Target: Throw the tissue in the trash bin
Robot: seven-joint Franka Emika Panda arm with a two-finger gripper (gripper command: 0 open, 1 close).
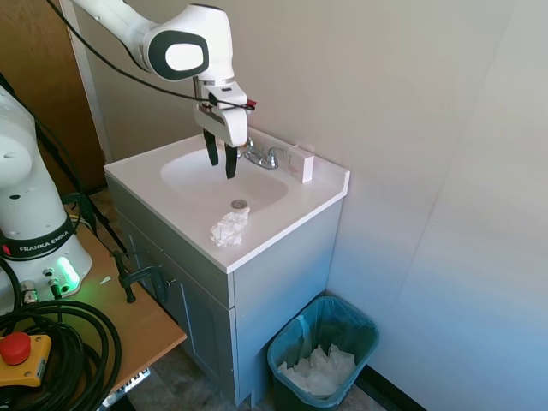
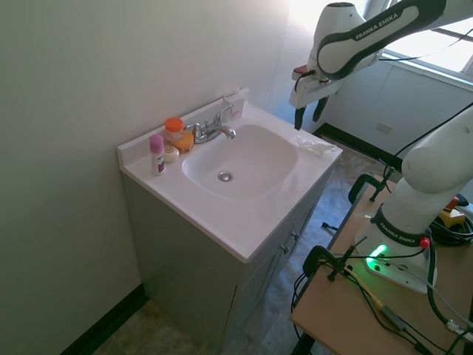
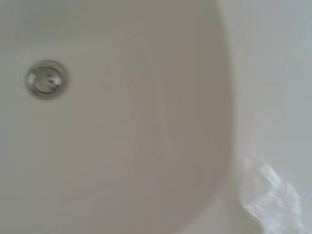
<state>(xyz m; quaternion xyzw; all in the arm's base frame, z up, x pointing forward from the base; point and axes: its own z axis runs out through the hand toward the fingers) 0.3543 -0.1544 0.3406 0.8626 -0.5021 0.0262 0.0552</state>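
A crumpled white tissue point(image 1: 229, 227) lies on the sink counter near its front edge, by the basin rim; it also shows in the second exterior view as the tissue point(image 2: 318, 147) and blurred in the wrist view as the tissue point(image 3: 270, 197). My gripper point(image 1: 221, 163) hangs open and empty above the basin, up and back from the tissue; the second exterior view shows the gripper point(image 2: 307, 118) just above the counter's right end. The teal trash bin point(image 1: 321, 355) stands on the floor to the right of the vanity, holding white crumpled papers.
Faucet point(image 1: 261, 157) and a small white box point(image 1: 301, 163) sit at the back of the counter point(image 1: 300, 205). An orange-capped bottle point(image 2: 175, 132) and a pink-capped bottle point(image 2: 157, 153) stand left of the faucet. The drain point(image 3: 46, 79) lies in the basin. A wall rises behind.
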